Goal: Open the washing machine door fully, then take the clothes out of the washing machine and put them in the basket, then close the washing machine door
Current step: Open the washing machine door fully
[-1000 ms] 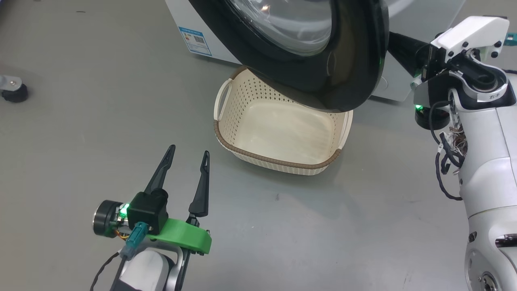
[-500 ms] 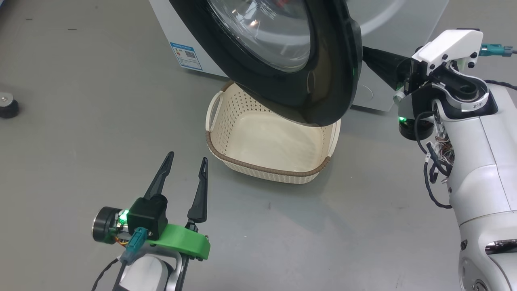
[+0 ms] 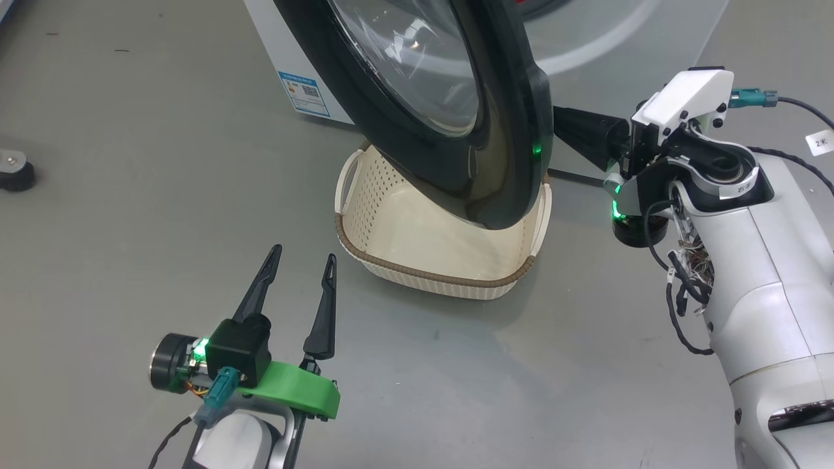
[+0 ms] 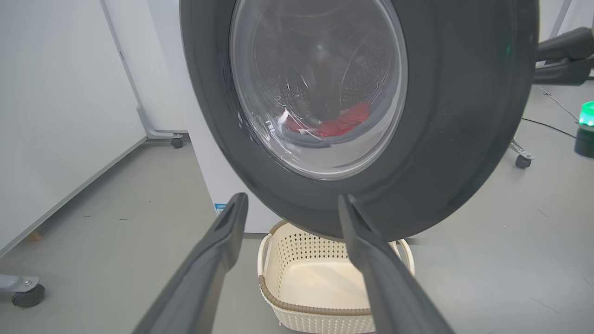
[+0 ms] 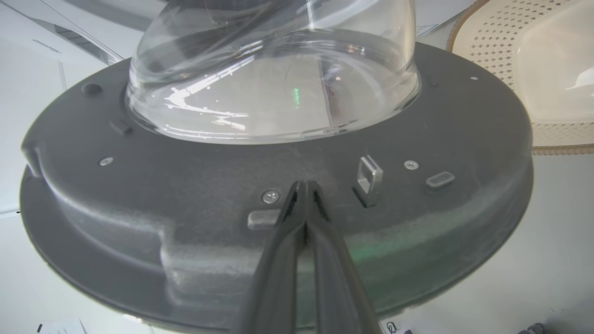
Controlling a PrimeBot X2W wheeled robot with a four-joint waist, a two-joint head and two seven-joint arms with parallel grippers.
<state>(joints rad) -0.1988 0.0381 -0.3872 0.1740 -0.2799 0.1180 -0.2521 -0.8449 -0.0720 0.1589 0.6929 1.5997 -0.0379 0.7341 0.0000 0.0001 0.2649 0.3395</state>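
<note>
Right pincer [image 5: 304,185] closed, tips touching the washing machine door [image 5: 185,185] ahead; we should push along its swing. Left pincer [image 3: 304,253] wide, empty.

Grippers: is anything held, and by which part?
Nothing is held. The right gripper, shut, touches the inner face of the washing machine door; the left gripper is open.

White tag [image 3: 822,140] on the cable [image 3: 798,111] reads "2米", blue label [image 3: 305,93] on the washing machine [image 3: 273,39] front bears a QR code, print too small to read, white strip label [image 3: 741,187] on the right arm [image 3: 769,260] joint ring, characters illegible
</note>
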